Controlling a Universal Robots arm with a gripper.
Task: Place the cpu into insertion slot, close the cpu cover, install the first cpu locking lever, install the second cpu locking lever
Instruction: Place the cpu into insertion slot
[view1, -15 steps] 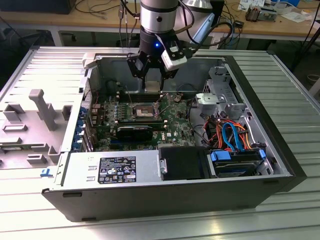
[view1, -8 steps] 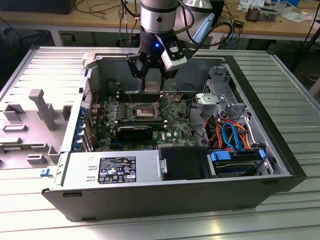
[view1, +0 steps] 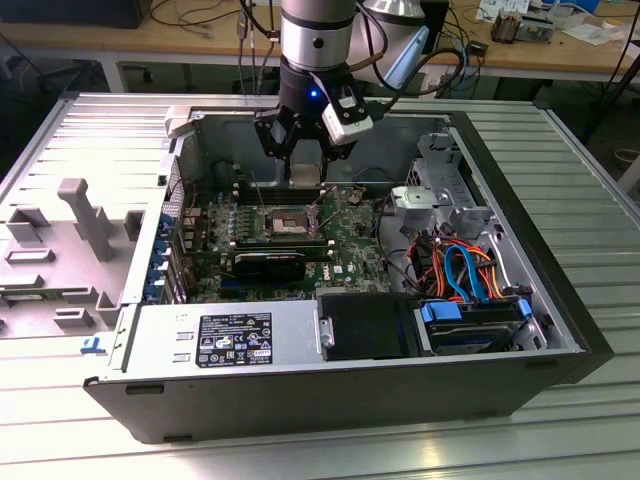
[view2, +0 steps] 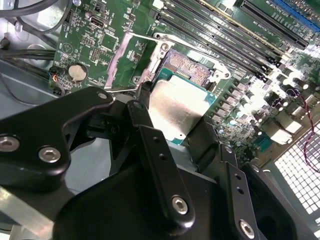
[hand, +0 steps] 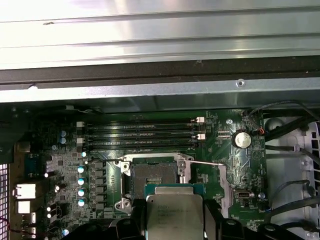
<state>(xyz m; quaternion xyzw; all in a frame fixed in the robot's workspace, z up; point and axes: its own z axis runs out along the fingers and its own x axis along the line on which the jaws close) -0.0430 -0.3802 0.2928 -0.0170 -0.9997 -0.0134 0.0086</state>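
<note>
A ribbed metal worktop (view1: 590, 200) is seen carrying an open computer case (view1: 300, 390), by which most of the exterior view is taken up. Inside it a green board (view1: 350, 250) is laid flat, around the centre of that frame. The end effector (view1: 303, 172) is hung over the board at the upper middle of the frame. Its fingers are clamped on the chip (view2: 177, 107), which is gripped by two opposite edges and held clear of the board. The socket (hand: 152, 175) is seen bare, with its dark centre exposed; the chip is near it but not in it. The cover (view2: 117, 62) is swung open beside the socket.

The first step, placing the chip, is judged to be in hand, and none of the later steps is done. For seating, the chip's edges would need to be squared with the socket rim and the chip brought down level, since the contacts could be harmed by a tilted entry.
</note>
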